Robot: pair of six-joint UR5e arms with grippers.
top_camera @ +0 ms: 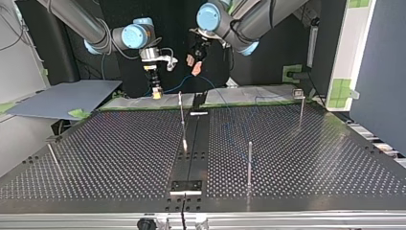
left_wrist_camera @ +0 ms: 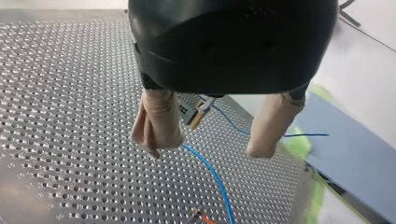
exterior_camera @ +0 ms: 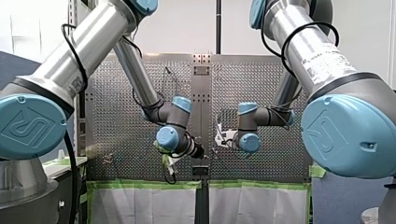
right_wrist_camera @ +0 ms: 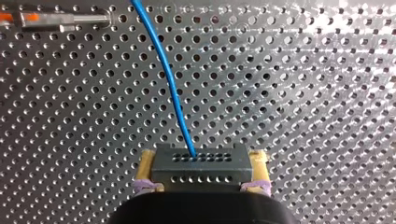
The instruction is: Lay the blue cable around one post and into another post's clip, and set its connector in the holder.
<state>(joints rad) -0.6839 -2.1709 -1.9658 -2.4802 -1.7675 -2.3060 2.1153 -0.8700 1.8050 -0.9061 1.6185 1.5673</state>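
- My right gripper (right_wrist_camera: 203,158) is clamped on the connector (right_wrist_camera: 201,171), a dark grey block with rows of small holes. A yellow pad presses against each of its two sides.
- The blue cable (right_wrist_camera: 168,79) leaves the connector's upper face and curves away ahead of it over the perforated table (right_wrist_camera: 303,93).
- Farther ahead of the connector, off to one side of the cable, is an orange-tipped post (right_wrist_camera: 70,19) of thin metal.
- My left gripper (left_wrist_camera: 208,149) is spread wide and holds nothing. Its two beige-padded fingers (left_wrist_camera: 159,123) stand well apart.
- The cable runs over the table under the gap between those fingers, back toward the connector, which shows small beyond them.
- In the top view the connector sits at the table's far edge. My left gripper hangs near it and higher, and the cable shows as a thin blue line passing from the connector toward that gripper.
- Also in the top view, a middle post (top_camera: 181,115) stands upright near the connector. A second post (top_camera: 249,160) and a third post (top_camera: 301,109) stand well apart from it.
- I cannot tell whether the connector touches the table.
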